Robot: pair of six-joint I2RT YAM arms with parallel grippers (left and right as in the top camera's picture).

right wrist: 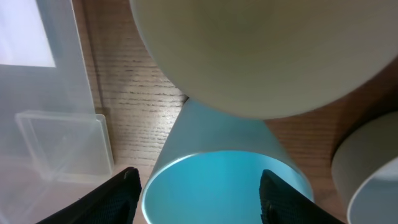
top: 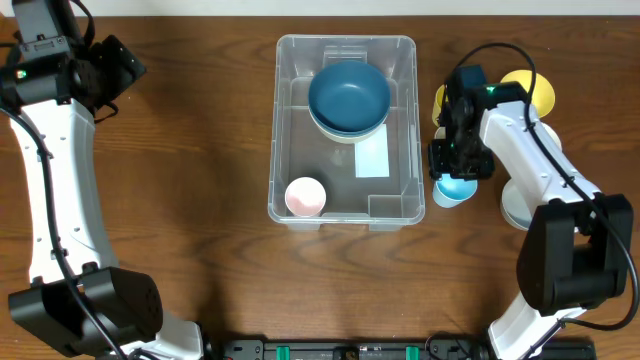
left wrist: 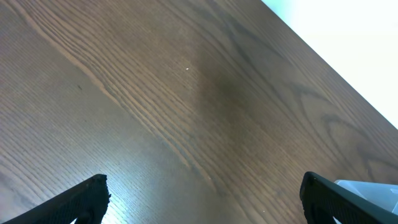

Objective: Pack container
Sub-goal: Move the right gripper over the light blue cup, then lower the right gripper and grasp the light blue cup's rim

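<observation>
The container (top: 283,150) is sitting mid-surface (top: 180,200), its white label (top: 372,158) showing no readable writing, while the right arm (top: 530,150) is bending down just beside it, right fingers (right wrist: 121,193) parted above a light blue cup (right wrist: 217,180), and the left fingers (left wrist: 87,199) are gaping wide.

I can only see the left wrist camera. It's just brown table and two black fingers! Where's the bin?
Observer: The bin is off to your right, in the middle of the overhead view.
Operator: Is anything in it?
Observer: Yes, a blue bowl at the far end and a pink cup upright in the near left corner.
Operator: What's happening on the right?
Observer: The right fingers are down at the rim of a light blue cup that stands just outside the bin. They don't grip it.
</observation>
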